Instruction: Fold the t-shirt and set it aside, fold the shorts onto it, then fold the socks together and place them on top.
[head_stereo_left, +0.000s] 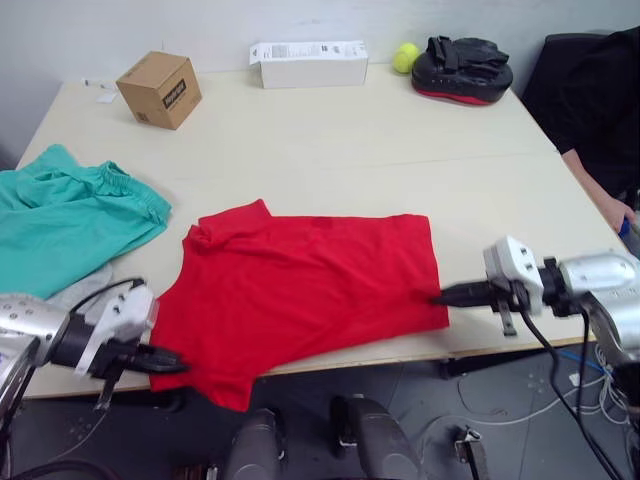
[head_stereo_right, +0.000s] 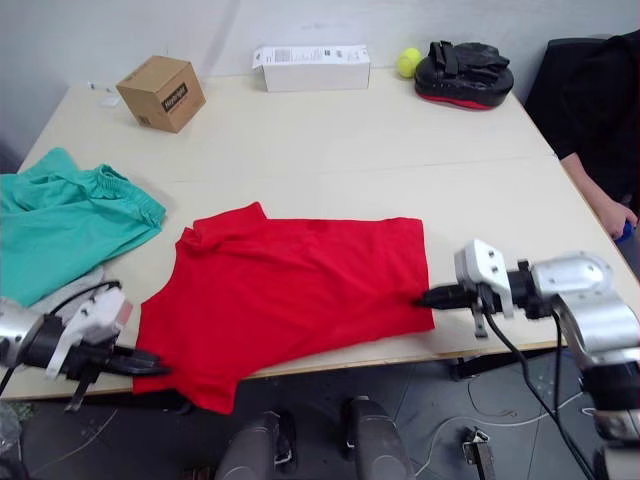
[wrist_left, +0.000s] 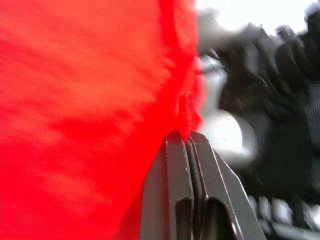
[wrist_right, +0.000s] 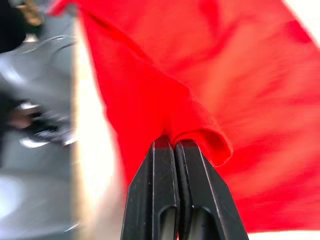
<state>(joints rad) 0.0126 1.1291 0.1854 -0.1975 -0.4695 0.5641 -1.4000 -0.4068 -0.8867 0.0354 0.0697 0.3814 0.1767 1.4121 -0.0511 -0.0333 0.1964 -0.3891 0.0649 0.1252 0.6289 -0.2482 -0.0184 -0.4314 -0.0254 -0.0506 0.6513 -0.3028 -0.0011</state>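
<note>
At the desk's near edge, the left gripper has its fingers clamped on the t-shirt at the corner that droops over that edge, while the right gripper pinches a fold of the same red cloth at its side toward the desk's right edge. The t-shirt lies spread flat along the near edge, between the two grippers. The cloth looks light, limp and free to slide on the desk, so it will likely sag and crease wherever it goes unsupported; corners and hems, taken as a matched pair, seem the surest holds for a straight fold. Just beside the shirt, at the near left corner, a pale grey scrap, possibly the socks, peeks from under the shorts, which lie bunched along the left edge. Along the far edge stand a cardboard box, a white carton, a tennis ball and a black padded mitt.
</note>
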